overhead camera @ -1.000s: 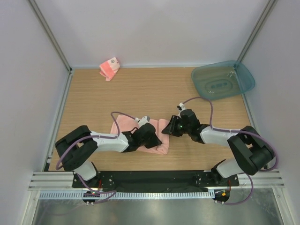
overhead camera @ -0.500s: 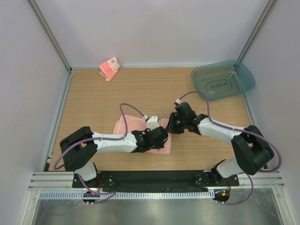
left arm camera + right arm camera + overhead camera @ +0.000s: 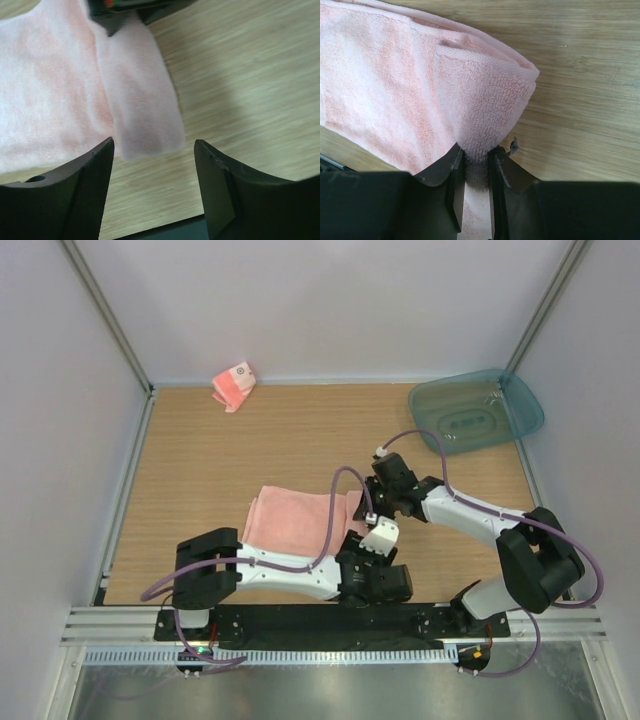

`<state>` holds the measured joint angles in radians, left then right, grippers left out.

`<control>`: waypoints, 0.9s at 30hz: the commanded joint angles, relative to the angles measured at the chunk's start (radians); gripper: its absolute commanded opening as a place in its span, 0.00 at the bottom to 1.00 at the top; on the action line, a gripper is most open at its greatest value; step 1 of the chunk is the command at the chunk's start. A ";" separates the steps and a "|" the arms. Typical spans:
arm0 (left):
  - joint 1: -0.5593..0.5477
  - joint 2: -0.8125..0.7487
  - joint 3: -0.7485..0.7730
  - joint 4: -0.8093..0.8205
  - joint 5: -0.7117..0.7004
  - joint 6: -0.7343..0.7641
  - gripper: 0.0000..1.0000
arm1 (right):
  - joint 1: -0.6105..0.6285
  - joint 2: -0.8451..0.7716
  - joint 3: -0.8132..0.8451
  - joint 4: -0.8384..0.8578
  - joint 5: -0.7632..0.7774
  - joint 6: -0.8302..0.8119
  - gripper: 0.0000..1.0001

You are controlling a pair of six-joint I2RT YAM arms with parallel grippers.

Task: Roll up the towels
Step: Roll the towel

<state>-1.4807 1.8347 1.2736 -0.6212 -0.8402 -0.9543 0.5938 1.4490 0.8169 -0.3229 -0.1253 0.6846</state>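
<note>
Right wrist view has my right jaws nearly closed, nipping a ridge of the large plain salmon-pink terry towel (image 3: 395, 75) where its end is doubled over into a folded flap (image 3: 485, 95). That towel lies flat on the light wooden desk (image 3: 200, 460), near the front and between my two arms. The small striped pink towel (image 3: 234, 386) sits crumpled in the far left corner, well apart and not yet rolled. My left jaws stand wide apart with nothing in them, their black fingers (image 3: 75, 190) either side of the flap's near end without touching it.

I judge this to be the start of the roll. To do it well I should keep the right pinch firm, lower the left jaws onto the flap's free end, and close on both layers. Then both ends can turn together and the roll will stay tight and square to the towel's long edges. If only one end turns, the roll will likely skew into a cone.

A second ago my left jaws were shut and down on the towel, my arm lying across it. Now they have let go and swung towards the near edge, leaving the cloth uncovered. My right jaws have kept their narrow hold and shifted slightly away. The striped towel and the translucent teal plastic tray (image 3: 475, 410) have not moved
</note>
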 commanded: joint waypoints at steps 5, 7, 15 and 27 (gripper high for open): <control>-0.069 0.034 0.089 -0.022 -0.129 0.068 0.73 | 0.003 0.013 0.047 -0.022 0.018 -0.008 0.06; -0.069 0.043 0.081 -0.015 -0.135 0.068 0.75 | 0.004 0.013 0.054 -0.030 0.013 -0.005 0.06; -0.067 0.116 0.066 0.041 -0.123 0.094 0.76 | 0.003 -0.002 0.070 -0.047 -0.014 0.000 0.06; -0.046 0.163 0.012 0.089 -0.134 0.078 0.73 | 0.004 -0.019 0.053 -0.045 -0.039 0.024 0.06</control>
<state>-1.5368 1.9827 1.3045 -0.5648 -0.9104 -0.8494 0.5938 1.4647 0.8501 -0.3679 -0.1352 0.6918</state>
